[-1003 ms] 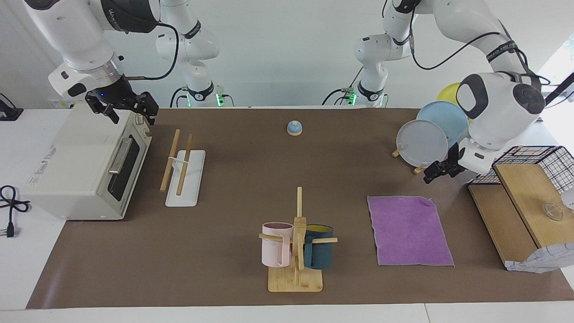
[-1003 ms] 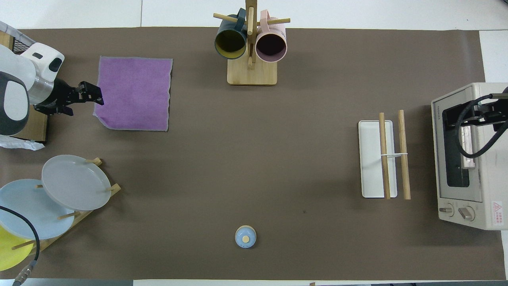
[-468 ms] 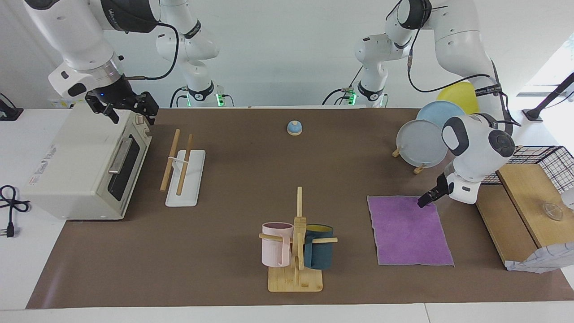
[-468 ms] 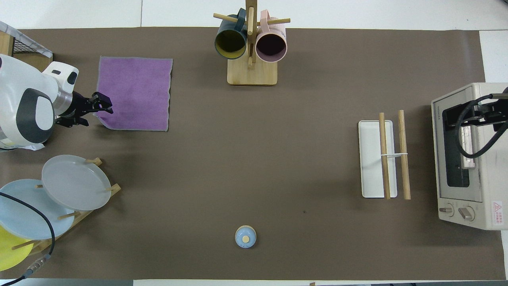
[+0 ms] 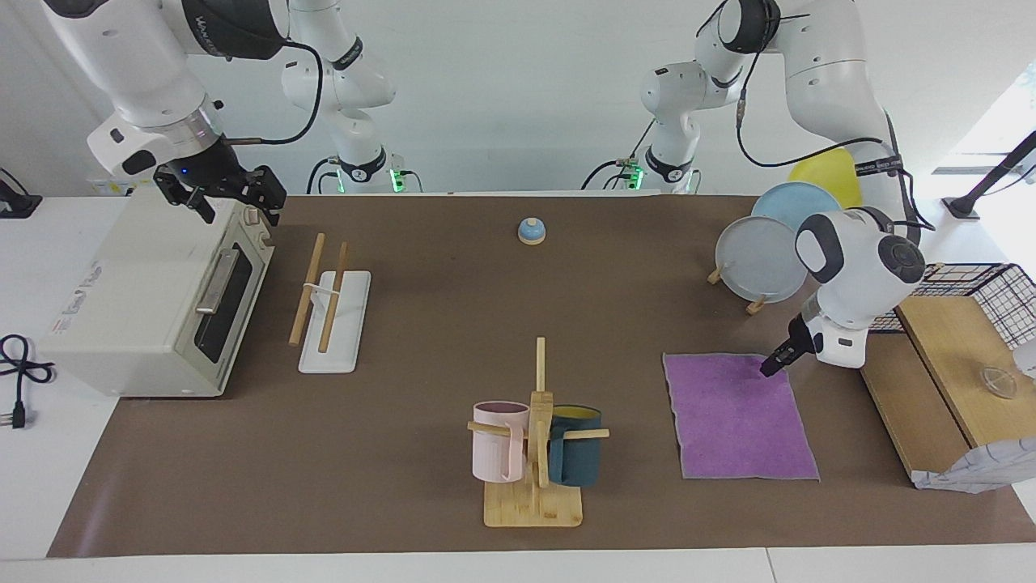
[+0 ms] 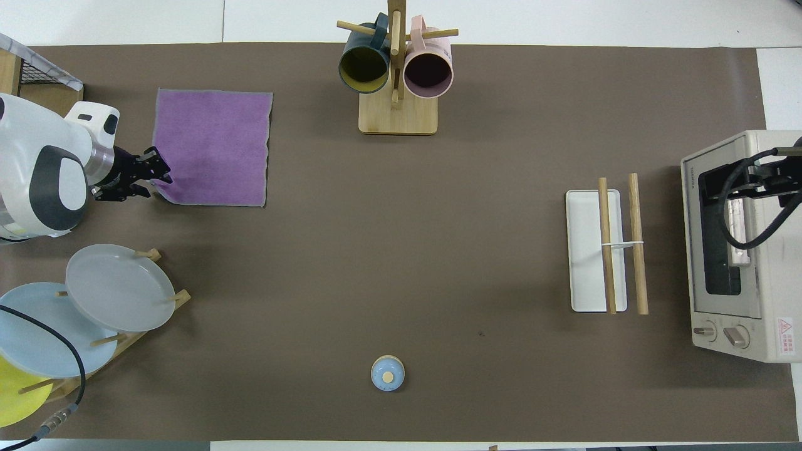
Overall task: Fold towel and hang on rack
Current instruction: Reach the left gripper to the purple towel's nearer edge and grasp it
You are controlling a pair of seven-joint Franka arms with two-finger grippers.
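Observation:
The towel (image 5: 740, 417) lies flat, purple face up, toward the left arm's end of the table; in the overhead view (image 6: 213, 147) its pale edge shows all round. My left gripper (image 5: 771, 366) is down at the towel's corner nearest the robots, tips at the cloth, and looks open in the overhead view (image 6: 161, 174). The rack (image 5: 328, 300), two wooden rods on a white base, stands toward the right arm's end and also shows in the overhead view (image 6: 617, 244). My right gripper (image 5: 235, 198) waits open above the toaster oven.
A toaster oven (image 5: 154, 300) stands beside the rack. A wooden mug stand (image 5: 534, 437) with pink and blue mugs stands mid-table. A plate stand (image 5: 761, 259) is near the left arm. A wooden board and wire basket (image 5: 939, 356) flank the towel. A small bell (image 5: 531, 231) is near the robots.
My left gripper came down from just above to the towel's near corner. The towel and the right arm have not moved.

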